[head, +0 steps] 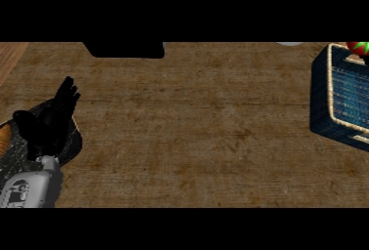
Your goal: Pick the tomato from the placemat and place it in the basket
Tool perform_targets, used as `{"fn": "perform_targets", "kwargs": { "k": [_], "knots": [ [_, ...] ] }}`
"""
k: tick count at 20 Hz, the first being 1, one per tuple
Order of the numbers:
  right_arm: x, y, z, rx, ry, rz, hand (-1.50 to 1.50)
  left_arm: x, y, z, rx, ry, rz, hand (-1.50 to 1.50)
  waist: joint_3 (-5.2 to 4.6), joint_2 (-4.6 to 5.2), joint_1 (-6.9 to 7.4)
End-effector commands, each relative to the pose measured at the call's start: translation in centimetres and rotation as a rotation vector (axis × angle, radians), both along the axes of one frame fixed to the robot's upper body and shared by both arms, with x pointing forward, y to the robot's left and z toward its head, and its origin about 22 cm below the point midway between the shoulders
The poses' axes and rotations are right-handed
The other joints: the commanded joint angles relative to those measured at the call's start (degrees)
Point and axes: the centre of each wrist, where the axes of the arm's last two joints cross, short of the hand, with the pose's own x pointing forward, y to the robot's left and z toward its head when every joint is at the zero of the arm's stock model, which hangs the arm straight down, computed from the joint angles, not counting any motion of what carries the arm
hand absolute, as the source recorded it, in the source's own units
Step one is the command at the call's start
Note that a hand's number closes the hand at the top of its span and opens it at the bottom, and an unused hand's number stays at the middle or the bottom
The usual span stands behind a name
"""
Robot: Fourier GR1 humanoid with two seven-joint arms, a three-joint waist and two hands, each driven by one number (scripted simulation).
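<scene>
Tomato at basket, far right corner of desk

The tomato (358,47) sits at the basket's (322,93) far rim. The left hand (52,119) rests open-fingered at the desk's (194,132) left edge. Risk: the tomato may roll outside if not seated.

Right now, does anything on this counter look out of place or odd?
Only the tomato: it sits at the top right edge of the head view, at the basket's far corner, cut off by the frame, not on a placemat. The left hand rests open at the left. Nothing is spilled or damaged.
</scene>
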Motion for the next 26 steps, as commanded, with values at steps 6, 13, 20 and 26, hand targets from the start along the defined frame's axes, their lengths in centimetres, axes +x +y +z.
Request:
{"fn": "perform_targets", "kwargs": {
  "k": [6, 13, 20, 26],
  "knots": [
    [1.7, -1.4, 1.0, -0.093, 0.208, -0.102, 1.50, 0.5, 0.6, 0.3, -0.005, -0.004, 0.004, 0.00, -0.04, 0.06, 0.14],
    [2.5, -0.8, -2.7, -0.078, 0.279, -0.068, 1.50, 1.0, -0.4, 0.1, -0.001, 0.008, 0.018, 0.00, -0.01, -0.10, -0.52],
    [2.4, -2.7, -4.2, -0.093, 0.269, -0.082, 1.50, 0.6, -1.0, 1.7, -0.001, 0.009, 0.001, 0.00, 0.04, 0.02, 0.21],
    [2.7, -2.6, -5.2, -0.164, 0.283, -0.105, 1.50, 0.4, -1.7, 0.5, 0.018, -0.012, -0.004, 0.00, 0.05, 0.23, 0.52]
  ]
}}
